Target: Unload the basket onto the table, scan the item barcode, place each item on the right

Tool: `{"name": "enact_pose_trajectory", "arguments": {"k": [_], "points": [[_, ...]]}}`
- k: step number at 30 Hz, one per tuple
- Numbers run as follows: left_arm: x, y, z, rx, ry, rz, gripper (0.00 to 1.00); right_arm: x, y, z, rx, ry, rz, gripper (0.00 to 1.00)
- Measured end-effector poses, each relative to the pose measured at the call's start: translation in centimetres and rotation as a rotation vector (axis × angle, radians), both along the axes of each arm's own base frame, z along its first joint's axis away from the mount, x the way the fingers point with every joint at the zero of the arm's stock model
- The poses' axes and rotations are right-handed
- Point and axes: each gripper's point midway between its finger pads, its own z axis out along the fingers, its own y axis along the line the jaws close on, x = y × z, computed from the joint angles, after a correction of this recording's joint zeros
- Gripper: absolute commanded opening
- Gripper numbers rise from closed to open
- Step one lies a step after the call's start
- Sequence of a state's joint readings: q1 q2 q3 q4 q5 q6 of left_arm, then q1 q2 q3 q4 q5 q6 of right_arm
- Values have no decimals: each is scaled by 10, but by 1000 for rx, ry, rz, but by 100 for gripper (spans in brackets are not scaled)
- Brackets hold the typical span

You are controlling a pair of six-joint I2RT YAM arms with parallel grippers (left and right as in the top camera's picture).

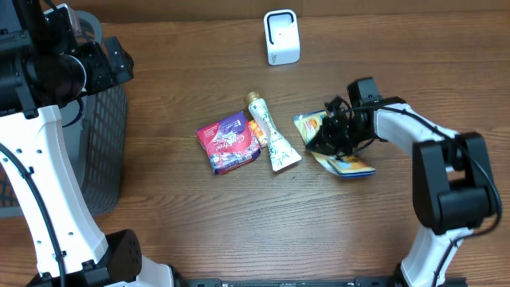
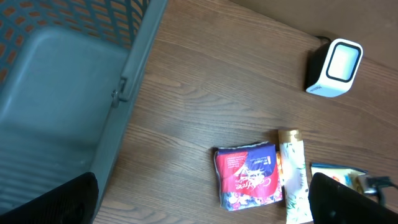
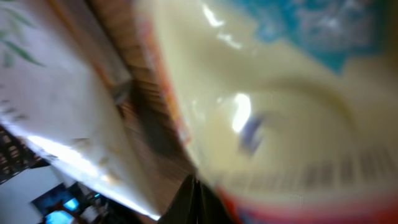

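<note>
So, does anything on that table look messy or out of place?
Nothing looks spilled or broken. The items just lie loose: the tube is on its side beside the red pouch, and the packet sits skewed and looks slightly bent where the right gripper pinches it. The scanner stands upright.

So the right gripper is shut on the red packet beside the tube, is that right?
No. The overhead view shows the right gripper shut on the yellow and blue packet beside the tube; the red packet lies untouched on the tube's other side.
</note>
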State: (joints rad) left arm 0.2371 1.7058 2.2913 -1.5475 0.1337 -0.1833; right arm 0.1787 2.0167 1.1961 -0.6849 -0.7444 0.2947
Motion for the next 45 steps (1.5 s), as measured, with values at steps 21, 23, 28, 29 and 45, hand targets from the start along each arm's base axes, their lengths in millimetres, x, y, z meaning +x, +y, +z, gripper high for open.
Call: {"name": "enact_pose_trajectory", "arguments": {"k": [21, 23, 28, 29, 45], "points": [[0, 0, 0, 0, 0, 0, 100, 33, -62, 92, -174, -119, -37, 4], [0, 0, 0, 0, 0, 0, 100, 26, -68, 91, -215, -97, -36, 4], [0, 0, 0, 0, 0, 0, 100, 5, -79, 59, -297, -26, -27, 4], [0, 0, 0, 0, 0, 0, 100, 1, -80, 52, -311, -14, -27, 4], [0, 0, 0, 0, 0, 0, 100, -53, -119, 25, -594, 247, -113, 4]]}}
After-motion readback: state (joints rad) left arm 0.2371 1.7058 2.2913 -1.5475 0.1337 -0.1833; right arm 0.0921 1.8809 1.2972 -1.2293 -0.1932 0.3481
